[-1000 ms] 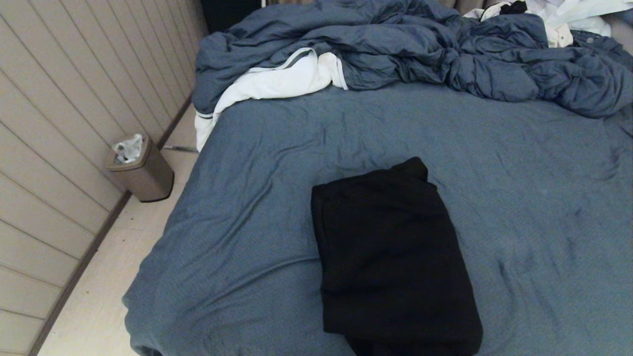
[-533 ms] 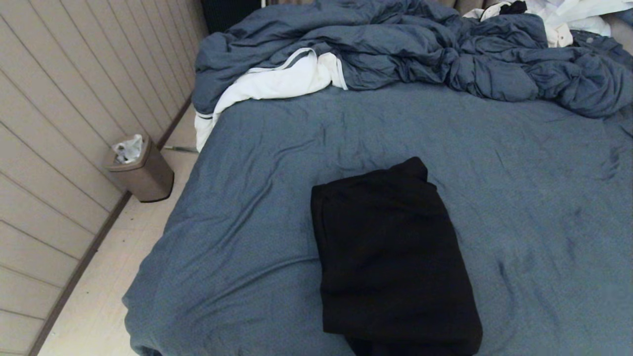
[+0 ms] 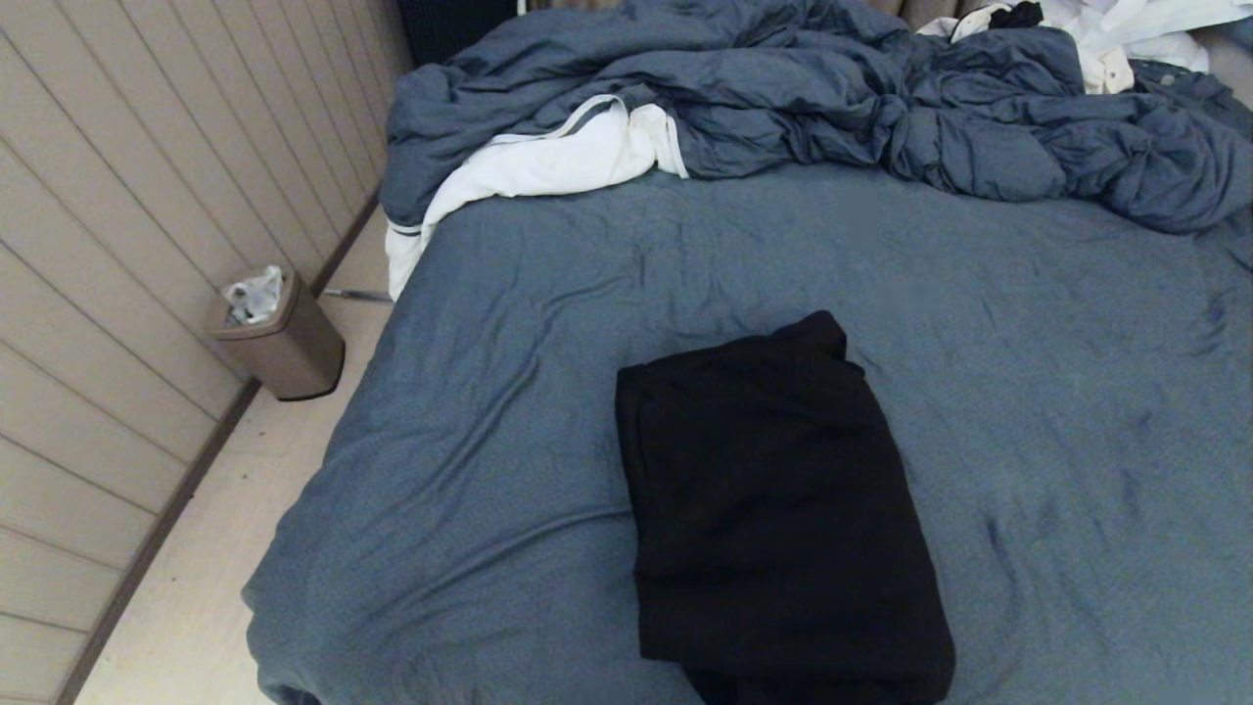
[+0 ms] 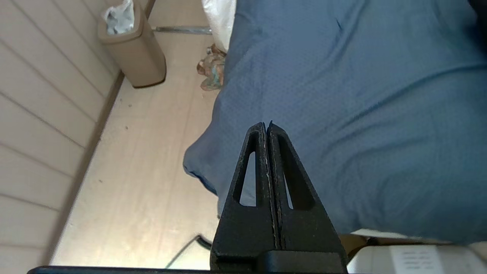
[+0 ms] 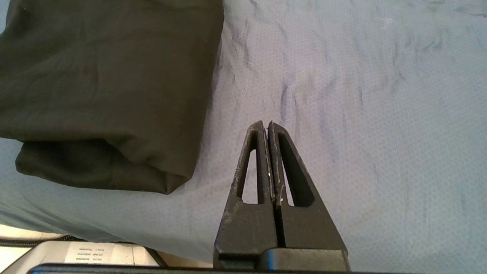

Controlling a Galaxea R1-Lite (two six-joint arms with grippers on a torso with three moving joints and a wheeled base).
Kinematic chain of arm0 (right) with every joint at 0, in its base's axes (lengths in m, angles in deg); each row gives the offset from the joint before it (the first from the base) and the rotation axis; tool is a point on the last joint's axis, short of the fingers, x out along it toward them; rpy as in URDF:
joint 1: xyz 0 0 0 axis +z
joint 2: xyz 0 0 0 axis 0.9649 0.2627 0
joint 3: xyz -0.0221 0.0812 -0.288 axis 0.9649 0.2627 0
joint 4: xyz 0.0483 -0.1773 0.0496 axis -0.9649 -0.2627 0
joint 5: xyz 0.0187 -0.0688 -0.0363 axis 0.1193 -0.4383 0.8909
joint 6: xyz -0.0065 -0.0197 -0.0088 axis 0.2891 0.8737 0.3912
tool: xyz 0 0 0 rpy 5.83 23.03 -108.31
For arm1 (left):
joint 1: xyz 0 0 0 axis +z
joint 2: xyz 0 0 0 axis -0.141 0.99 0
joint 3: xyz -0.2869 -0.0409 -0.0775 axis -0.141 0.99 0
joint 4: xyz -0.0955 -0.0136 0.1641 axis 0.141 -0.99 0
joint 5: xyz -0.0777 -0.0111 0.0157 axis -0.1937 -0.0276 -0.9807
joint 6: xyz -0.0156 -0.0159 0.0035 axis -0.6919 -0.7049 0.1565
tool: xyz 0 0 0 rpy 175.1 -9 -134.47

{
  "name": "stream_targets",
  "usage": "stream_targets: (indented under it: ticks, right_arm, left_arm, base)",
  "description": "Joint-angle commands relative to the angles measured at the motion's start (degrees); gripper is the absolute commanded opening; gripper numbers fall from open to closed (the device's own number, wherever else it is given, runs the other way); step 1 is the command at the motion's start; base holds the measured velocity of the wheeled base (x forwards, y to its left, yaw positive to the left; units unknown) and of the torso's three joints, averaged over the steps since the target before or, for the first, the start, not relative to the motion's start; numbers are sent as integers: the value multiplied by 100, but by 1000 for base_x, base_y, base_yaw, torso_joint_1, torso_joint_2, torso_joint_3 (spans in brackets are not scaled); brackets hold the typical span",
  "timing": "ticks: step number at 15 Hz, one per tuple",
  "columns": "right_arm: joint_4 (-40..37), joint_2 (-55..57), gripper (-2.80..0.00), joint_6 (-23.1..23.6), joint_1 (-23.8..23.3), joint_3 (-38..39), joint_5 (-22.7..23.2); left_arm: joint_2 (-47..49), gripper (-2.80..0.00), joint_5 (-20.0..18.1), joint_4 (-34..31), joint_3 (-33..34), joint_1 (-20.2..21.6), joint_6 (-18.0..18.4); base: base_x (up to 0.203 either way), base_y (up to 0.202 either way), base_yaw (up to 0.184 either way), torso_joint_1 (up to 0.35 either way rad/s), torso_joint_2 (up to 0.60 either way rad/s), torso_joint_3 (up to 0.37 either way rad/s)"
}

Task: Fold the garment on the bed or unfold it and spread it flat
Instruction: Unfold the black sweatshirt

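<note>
The black garment (image 3: 778,509) lies folded into a compact rectangle on the near middle of the bed (image 3: 1028,392), its lower end at the front edge; it also shows in the right wrist view (image 5: 102,87). Neither arm appears in the head view. My left gripper (image 4: 266,125) is shut and empty, hanging over the bed's near left corner, away from the garment. My right gripper (image 5: 265,123) is shut and empty too, above bare sheet just right of the garment's near corner.
A rumpled blue-grey duvet (image 3: 803,98) and a white cloth with grey trim (image 3: 548,162) fill the bed's far end. A tan waste bin (image 3: 279,338) stands on the floor by the panelled wall at the left. Bare sheet surrounds the garment.
</note>
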Motion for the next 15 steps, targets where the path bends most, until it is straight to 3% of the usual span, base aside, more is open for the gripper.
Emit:
stream_targets:
  ticks: [1,6,15]
  right_arm:
    - [-9,-3,-280,-1,2,0,-1]
    - [-9,-3,-280,138,2,0,43]
    - [-9,-12,-280,-11,-7,0,7]
  left_arm:
    - [14,-280,34,1,5,2,-144]
    - [5,-280,59,20,-12,2,-275]
    - [5,-280,59,20,5,2,-275]
  base:
    - [0,0,0,0,0,0]
    - [0,0,0,0,0,0]
    - [0,0,0,0,0,0]
